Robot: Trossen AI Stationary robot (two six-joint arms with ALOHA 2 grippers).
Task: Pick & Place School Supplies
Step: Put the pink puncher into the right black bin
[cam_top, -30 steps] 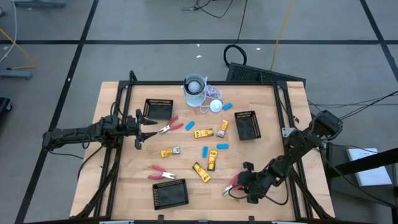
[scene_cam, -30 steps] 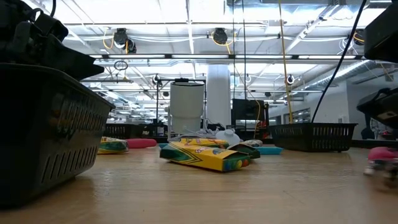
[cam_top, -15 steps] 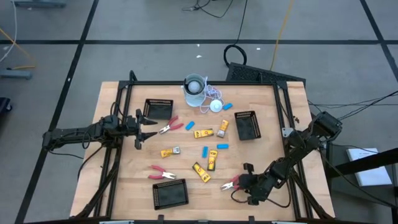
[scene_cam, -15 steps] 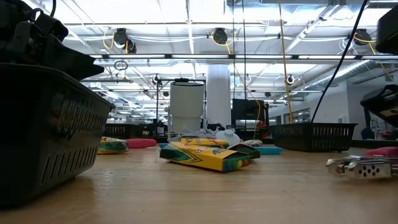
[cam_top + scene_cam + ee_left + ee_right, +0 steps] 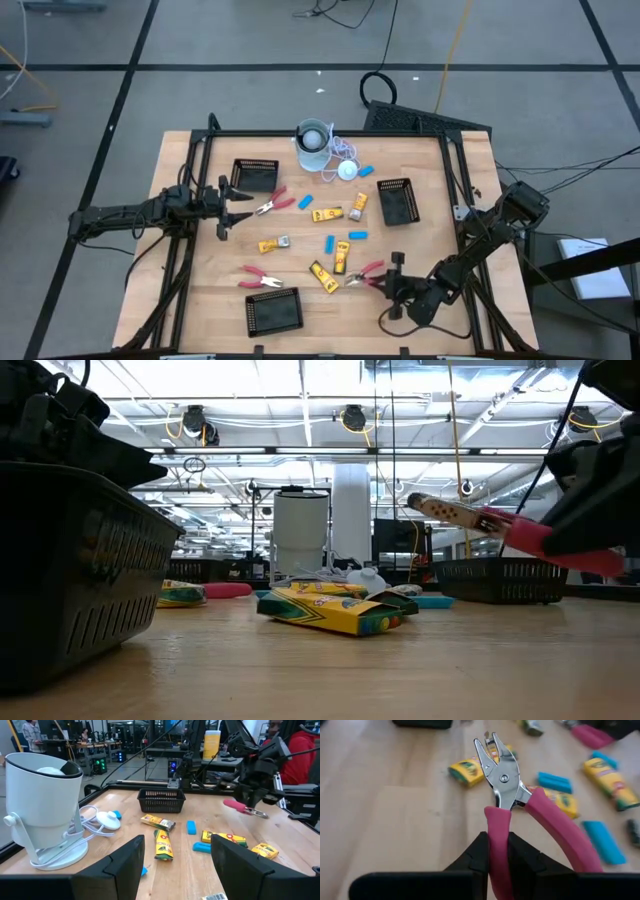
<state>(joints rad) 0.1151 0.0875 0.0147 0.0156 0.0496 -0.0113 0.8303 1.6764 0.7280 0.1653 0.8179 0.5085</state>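
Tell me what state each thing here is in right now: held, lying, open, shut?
Right gripper: fingers shut on one handle of the red-handled tool, lifted off the table.
Left gripper: fingers open, holding nothing, near the table's left edge.
Second red-handled tool: lying flat.
Third red-handled tool: lying flat.
Crayon boxes: lying on the table.
White cup: upright.
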